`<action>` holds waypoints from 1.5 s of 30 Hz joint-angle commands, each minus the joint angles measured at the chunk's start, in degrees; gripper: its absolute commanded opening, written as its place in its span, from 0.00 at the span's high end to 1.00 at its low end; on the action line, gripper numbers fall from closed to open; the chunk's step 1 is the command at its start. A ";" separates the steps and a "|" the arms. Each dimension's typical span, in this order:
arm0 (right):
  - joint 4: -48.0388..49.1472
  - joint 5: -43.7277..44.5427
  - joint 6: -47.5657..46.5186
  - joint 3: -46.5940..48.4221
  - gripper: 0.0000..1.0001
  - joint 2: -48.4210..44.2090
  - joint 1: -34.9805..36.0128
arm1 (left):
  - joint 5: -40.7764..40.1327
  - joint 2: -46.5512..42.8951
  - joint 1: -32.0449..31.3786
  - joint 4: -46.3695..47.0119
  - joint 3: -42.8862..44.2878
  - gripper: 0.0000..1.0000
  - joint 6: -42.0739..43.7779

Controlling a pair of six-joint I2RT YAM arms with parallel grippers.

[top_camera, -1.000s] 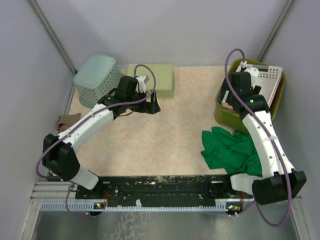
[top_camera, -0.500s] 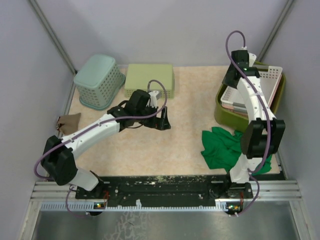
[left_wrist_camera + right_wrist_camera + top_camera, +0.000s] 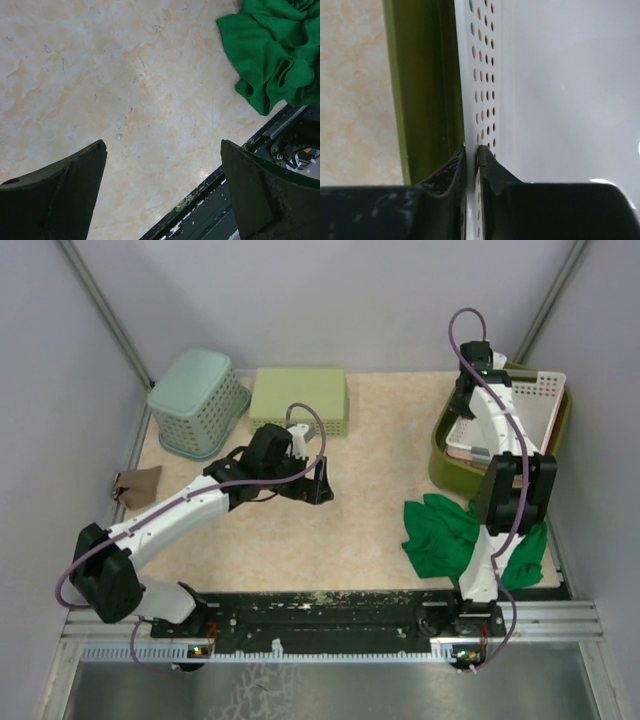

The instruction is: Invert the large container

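Left gripper (image 3: 162, 145) edged back toward the base, spread wide — right gripper (image 3: 471, 150) pinches white basket (image 3: 545, 100) inside large container (image 3: 420, 90).

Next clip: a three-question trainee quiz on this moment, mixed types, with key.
1. True or false: the left claw is open and holds nothing.
2. The right claw is shut on the wall of: A the white basket; B the teal basket; C the pale green bin.
3. Fill in: the white basket sits ___ the large container.
Key: 1 true; 2 A; 3 inside.
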 commanded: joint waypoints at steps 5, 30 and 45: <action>2.04 3.58 -1.56 1.15 1.00 -8.68 -1.25 | -0.94 -1.22 -0.26 -1.61 -0.19 0.00 0.58; -1.60 -15.02 -5.75 12.44 1.00 -31.00 2.87 | -2.04 -7.92 16.74 -2.90 -0.04 0.00 0.66; -1.57 -23.06 -1.40 21.40 1.00 -23.09 34.80 | 2.96 -12.96 32.27 -7.82 1.66 0.00 -7.31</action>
